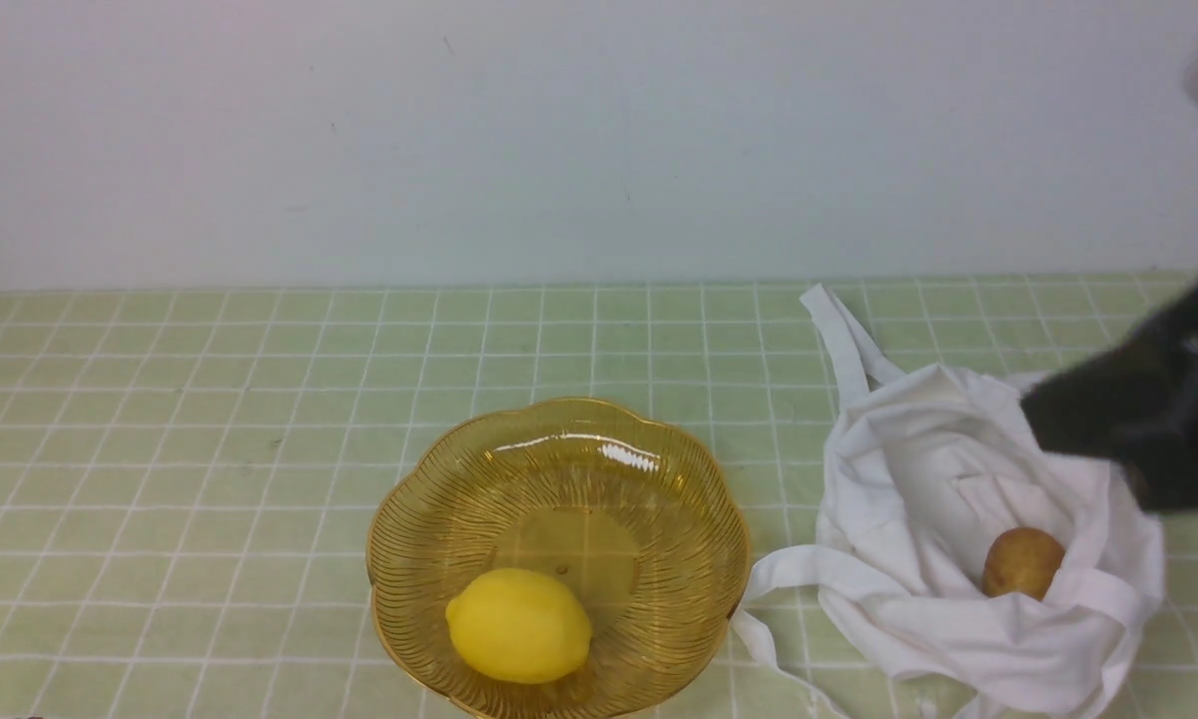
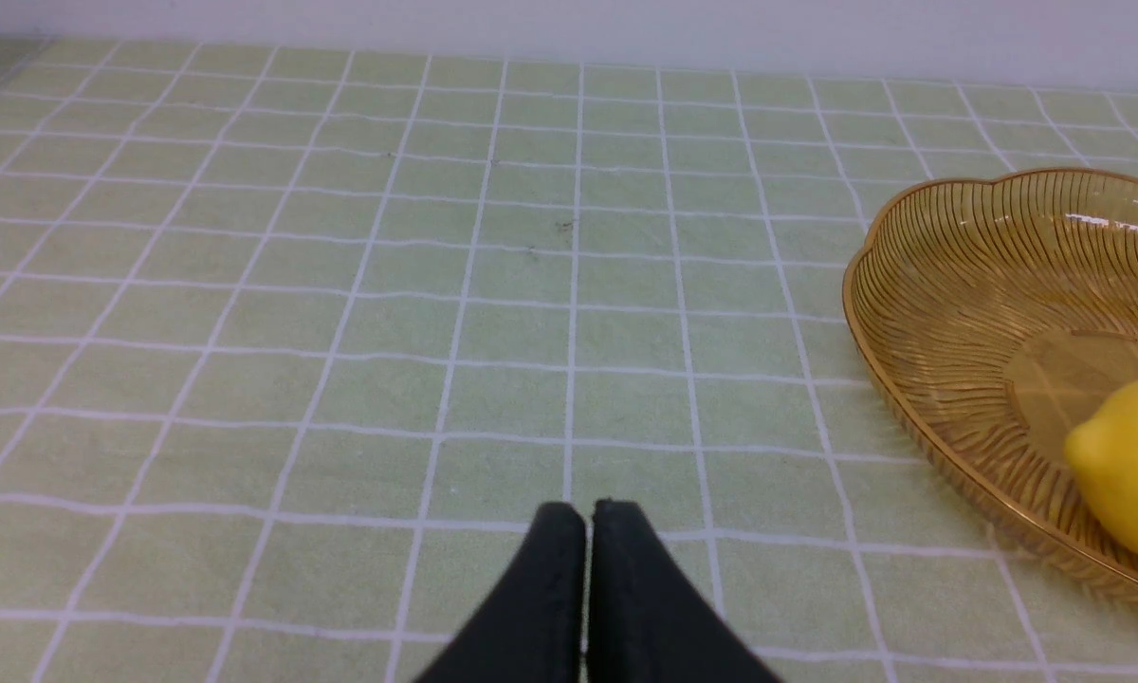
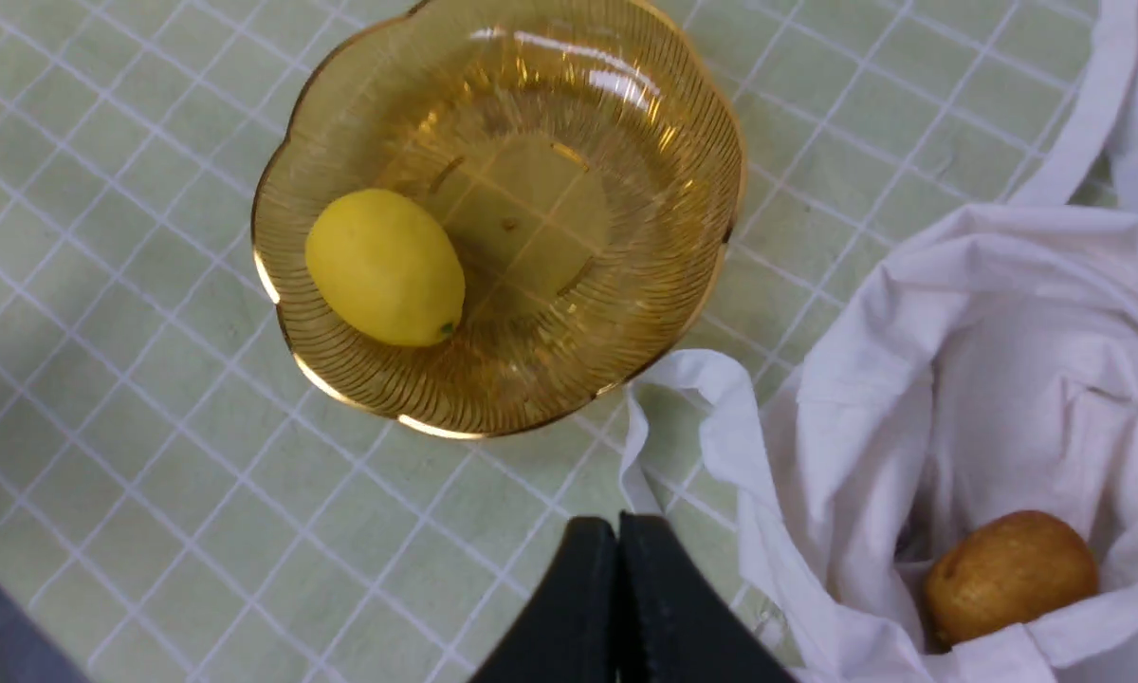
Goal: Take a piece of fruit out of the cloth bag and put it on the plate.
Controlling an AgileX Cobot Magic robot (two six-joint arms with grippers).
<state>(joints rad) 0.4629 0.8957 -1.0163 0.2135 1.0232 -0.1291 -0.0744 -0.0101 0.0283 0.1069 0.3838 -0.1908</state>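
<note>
The yellow lemon (image 1: 519, 626) lies in the amber glass plate (image 1: 559, 439), toward its near left side; it also shows in the right wrist view (image 3: 385, 267) and the left wrist view (image 2: 1128, 470). The white cloth bag (image 1: 968, 479) lies open to the right of the plate, with a brown round fruit (image 1: 1022, 562) inside. My right gripper (image 3: 618, 520) is shut and empty, raised above the table beside the bag; its dark body (image 1: 1138, 409) hangs over the bag's right side. My left gripper (image 2: 588, 510) is shut and empty, left of the plate (image 2: 958, 285).
The table wears a green checked cloth (image 1: 210, 449). The bag's strap handles (image 1: 789, 574) lie on it, one toward the back (image 1: 839, 335) and one toward the plate. A pale wall (image 1: 559, 140) stands behind the table.
</note>
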